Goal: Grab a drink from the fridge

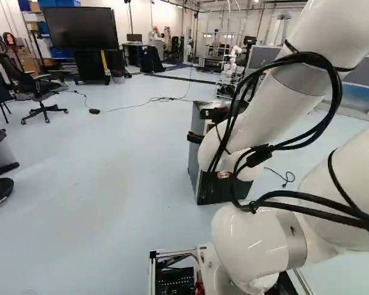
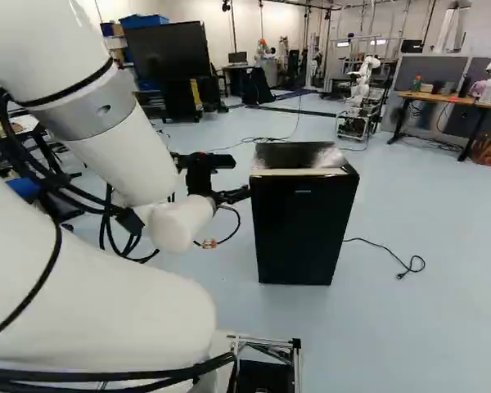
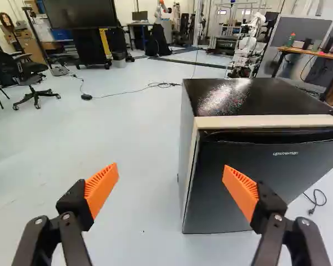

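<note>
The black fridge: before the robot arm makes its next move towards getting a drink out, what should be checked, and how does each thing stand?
1. Fridge upright: ok.
2. Jaws spread apart and empty: ok.
3. Door open for reaching in: not ok, it looks closed.
4. Jaws not touching the fridge: ok, they are short of its front.
5. Power plug away from the jaws: ok, it lies beyond the fridge's far side.
6. A drink inside: cannot tell, the inside is hidden.

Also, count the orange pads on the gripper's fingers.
2: in the wrist view, one pad shows against the floor beside the fridge, the other against the fridge's door. Neither is hidden.
</note>
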`<state>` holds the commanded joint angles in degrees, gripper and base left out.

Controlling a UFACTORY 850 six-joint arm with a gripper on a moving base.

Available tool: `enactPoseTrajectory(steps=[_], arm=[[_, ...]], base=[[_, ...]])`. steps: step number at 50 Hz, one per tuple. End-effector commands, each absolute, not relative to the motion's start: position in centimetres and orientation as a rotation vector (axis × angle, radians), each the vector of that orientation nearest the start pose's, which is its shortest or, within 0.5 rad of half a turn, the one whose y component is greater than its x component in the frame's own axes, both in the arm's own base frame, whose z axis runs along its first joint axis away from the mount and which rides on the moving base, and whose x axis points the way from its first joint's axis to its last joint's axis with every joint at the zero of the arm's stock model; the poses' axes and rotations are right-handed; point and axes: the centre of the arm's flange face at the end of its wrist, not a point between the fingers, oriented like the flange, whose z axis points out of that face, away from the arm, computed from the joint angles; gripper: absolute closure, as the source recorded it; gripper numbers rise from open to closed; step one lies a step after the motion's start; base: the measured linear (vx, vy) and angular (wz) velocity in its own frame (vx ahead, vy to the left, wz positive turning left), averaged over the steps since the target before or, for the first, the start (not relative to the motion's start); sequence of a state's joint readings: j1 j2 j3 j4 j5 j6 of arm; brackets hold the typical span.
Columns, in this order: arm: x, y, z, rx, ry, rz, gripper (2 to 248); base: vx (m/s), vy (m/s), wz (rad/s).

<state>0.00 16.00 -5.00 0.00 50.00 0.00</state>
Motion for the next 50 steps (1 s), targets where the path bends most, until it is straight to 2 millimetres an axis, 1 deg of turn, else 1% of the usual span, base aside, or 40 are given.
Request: enactPoseTrajectory(steps=[17,36,50], arm=[[27.03,0.0,36.56,-2.558,0.0,-1.824,3],[27.03,0.04,36.56,-2.557,-0.002,-1.824,3],[26.72,0.63,36.52,-2.545,-0.03,-1.818,3]], base=[[-0.078,0.064,-0.001],[-0.001,0.001,0.0],[0.0,0.0,0.0]])
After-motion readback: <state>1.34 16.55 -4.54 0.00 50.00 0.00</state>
